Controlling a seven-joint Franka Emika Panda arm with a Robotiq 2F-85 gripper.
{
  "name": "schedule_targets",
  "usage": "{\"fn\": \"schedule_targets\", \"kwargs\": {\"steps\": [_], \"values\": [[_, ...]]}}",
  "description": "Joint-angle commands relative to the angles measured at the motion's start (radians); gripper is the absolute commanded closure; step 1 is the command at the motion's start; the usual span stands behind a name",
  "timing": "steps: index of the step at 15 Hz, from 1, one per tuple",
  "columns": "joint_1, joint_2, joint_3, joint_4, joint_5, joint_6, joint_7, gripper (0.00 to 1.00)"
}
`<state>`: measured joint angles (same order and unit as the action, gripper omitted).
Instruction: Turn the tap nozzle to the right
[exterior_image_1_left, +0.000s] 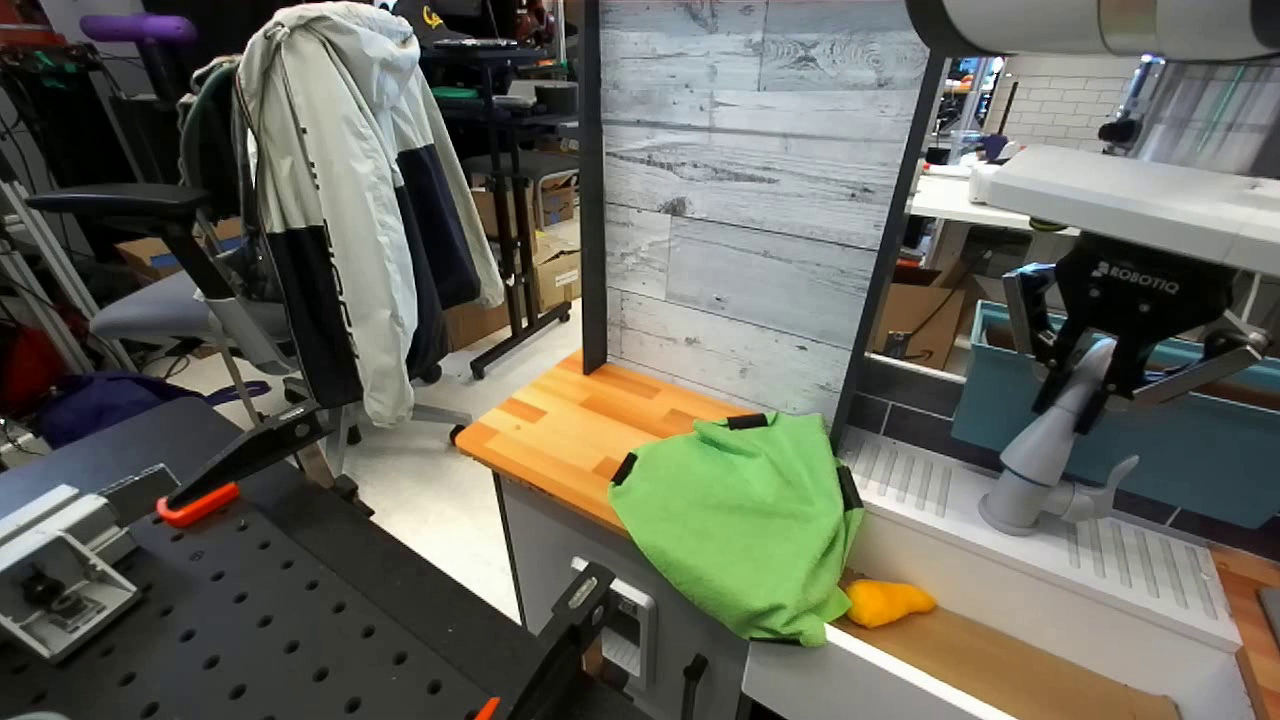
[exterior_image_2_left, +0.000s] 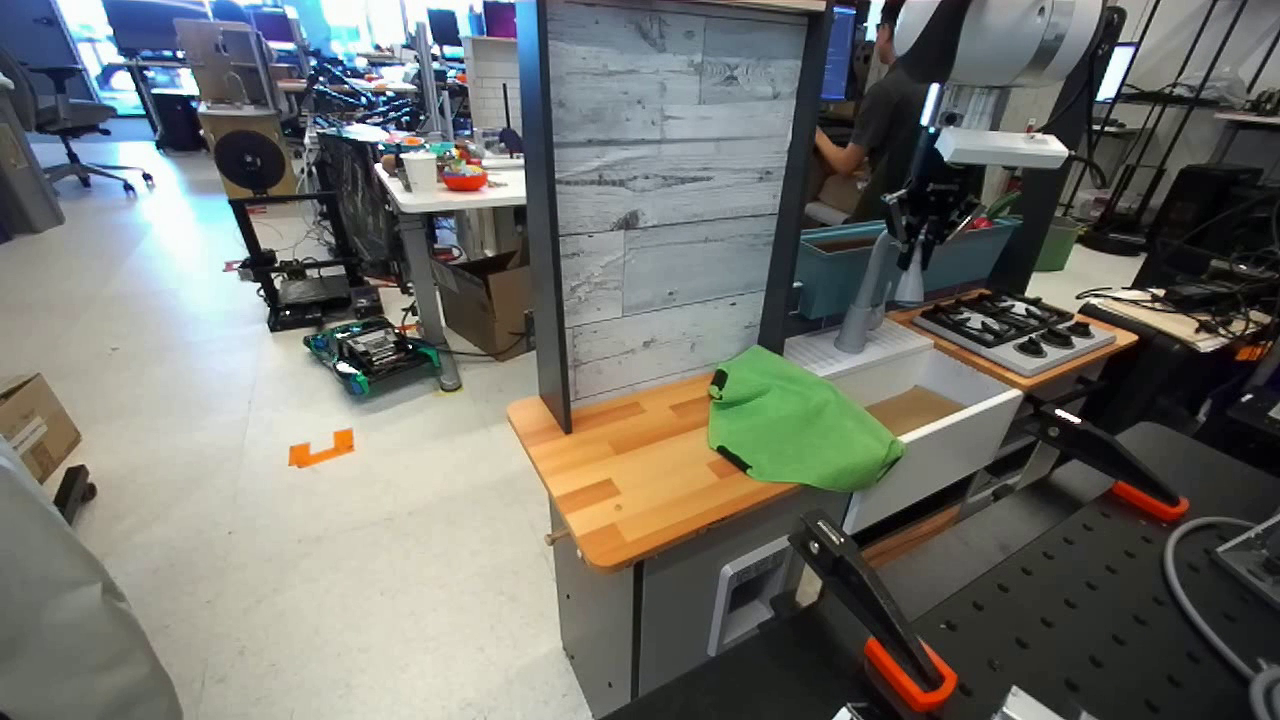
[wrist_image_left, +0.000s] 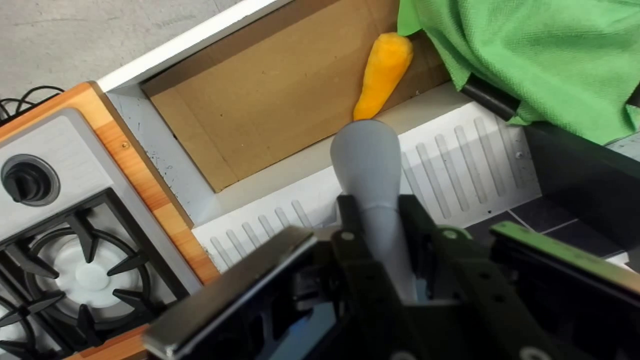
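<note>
The arm (exterior_image_2_left: 1000, 40) stood high, its white segments cropped by the top edge in both exterior views. At the wrist (exterior_image_2_left: 972, 105) sat a flat white housing (exterior_image_1_left: 1140, 203), just above the black gripper (exterior_image_1_left: 1070, 398). The gripper hung beneath, its fingers (wrist_image_left: 414, 215) pointing downward. In the wrist view it filled the lower middle, dark and partly blurred. Its metal outer links (wrist_image_left: 232, 290) splayed wide to both sides, while the two fingers stood near each other, roughly parallel, clamped, with a narrow space between.
</note>
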<state>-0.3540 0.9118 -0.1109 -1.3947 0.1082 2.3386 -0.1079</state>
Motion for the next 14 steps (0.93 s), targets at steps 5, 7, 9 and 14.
{"fn": "schedule_targets", "kwargs": {"steps": [5, 7, 9, 14], "values": [[-0.047, -0.009, -0.029, 0.024, -0.022, -0.028, -0.043, 0.94], [-0.046, -0.012, -0.029, 0.022, -0.022, -0.029, -0.042, 0.94], [-0.039, -0.017, -0.031, 0.016, -0.024, -0.031, -0.034, 0.48], [-0.044, -0.023, -0.038, 0.006, -0.027, -0.027, -0.032, 0.13]]}}
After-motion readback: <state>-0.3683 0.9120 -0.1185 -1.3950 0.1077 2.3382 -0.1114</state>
